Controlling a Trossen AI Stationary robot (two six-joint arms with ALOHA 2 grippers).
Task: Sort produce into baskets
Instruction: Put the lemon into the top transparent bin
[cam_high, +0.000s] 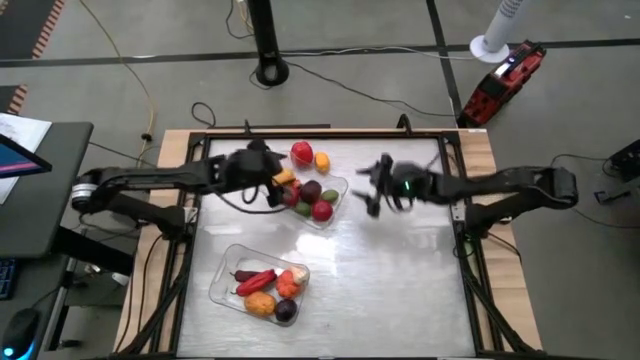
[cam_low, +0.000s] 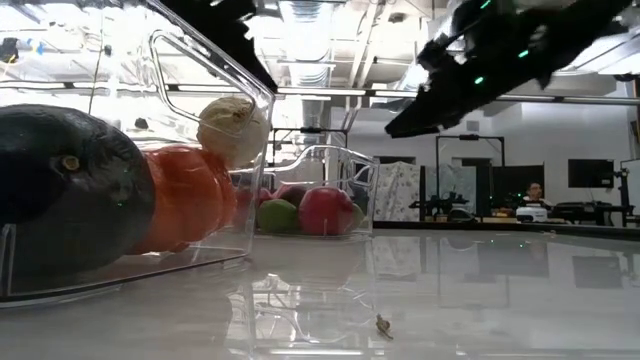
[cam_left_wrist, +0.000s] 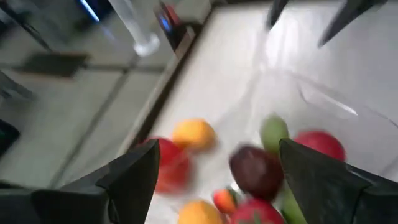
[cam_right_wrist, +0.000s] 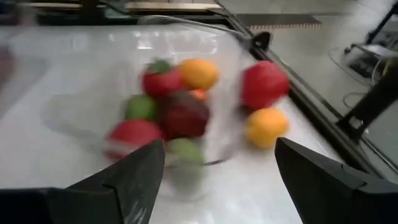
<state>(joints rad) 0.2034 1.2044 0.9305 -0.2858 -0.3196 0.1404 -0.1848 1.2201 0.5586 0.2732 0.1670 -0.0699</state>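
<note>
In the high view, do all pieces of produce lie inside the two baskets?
No: a red piece and an orange piece lie on the table, just outside the far basket.

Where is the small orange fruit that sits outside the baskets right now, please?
In the high view the orange fruit lies on the table at the far edge, beside a red fruit, just beyond the far basket.

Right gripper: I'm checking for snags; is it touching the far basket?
Apart. The high view shows bare table between the right gripper and the far basket.

Red, orange, green, maroon produce (cam_high: 310, 195) in clear baskets (cam_high: 338, 186)
</note>
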